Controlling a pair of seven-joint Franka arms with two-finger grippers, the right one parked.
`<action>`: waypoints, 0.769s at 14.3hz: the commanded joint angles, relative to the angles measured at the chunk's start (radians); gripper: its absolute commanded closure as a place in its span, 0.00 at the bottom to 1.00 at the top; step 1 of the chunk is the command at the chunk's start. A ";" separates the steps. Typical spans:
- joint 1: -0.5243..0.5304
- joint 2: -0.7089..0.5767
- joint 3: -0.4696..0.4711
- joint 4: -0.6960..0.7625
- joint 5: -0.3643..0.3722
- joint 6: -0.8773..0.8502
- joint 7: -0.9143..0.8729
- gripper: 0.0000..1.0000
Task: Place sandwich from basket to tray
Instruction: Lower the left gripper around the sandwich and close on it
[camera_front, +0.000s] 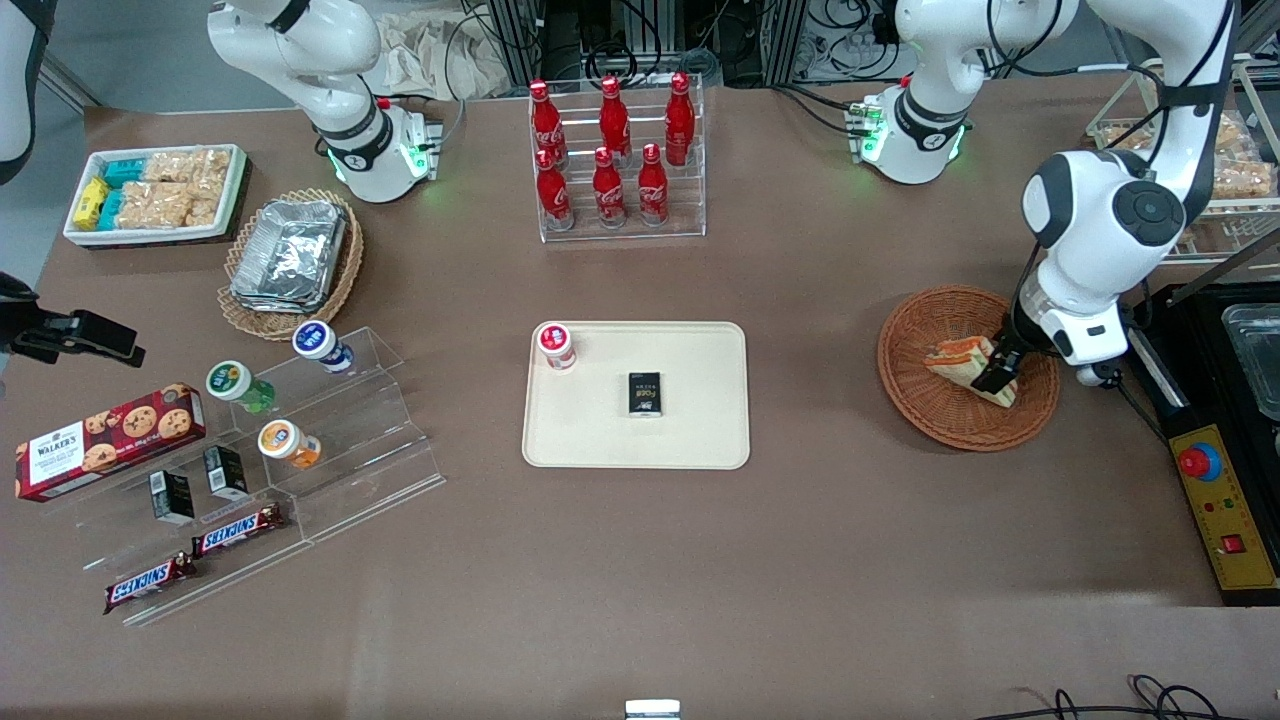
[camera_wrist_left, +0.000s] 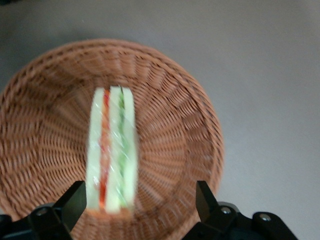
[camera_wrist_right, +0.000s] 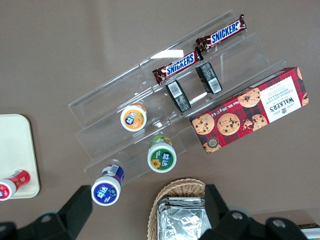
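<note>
Gripper jaws wide above sandwich

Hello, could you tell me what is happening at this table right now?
The left arm's gripper is above the round wicker basket, toward the working arm's end of the table, with its fingers open above the sandwich. The sandwich lies in the basket, not yet lifted. The cream tray waits mid-table, already holding a small red-capped bottle and a small black box.
</note>
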 joint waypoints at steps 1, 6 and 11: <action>0.002 0.013 0.010 -0.040 0.007 0.090 -0.003 0.02; 0.002 0.047 0.010 -0.066 0.005 0.148 -0.003 0.02; 0.002 0.065 0.008 -0.074 -0.010 0.168 -0.006 0.02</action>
